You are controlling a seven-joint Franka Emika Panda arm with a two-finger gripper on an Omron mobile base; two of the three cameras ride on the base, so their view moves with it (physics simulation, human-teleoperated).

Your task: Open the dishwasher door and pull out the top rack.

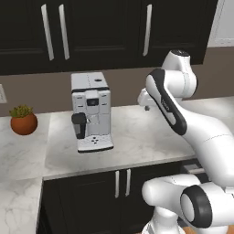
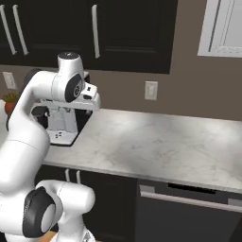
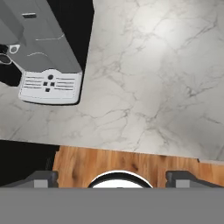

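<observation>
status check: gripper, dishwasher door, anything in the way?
Gripper open, high over the marble counter, holding nothing. Dishwasher door shut, handle untouched; top rack hidden. Coffee machine off to the left, not in the way.

coffee machine [image 1: 91, 112]: 1 | potted plant [image 1: 23, 120]: 1 | outlets [image 2: 151, 90]: perhaps 2

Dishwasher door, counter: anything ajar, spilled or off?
Nothing spilled or damaged. The dishwasher door is shut: the thin dark strip under the counter above its silver bar handle is part of its front panel. The coffee machine and potted plant stand upright. The end effector looks open, holding nothing.
</observation>
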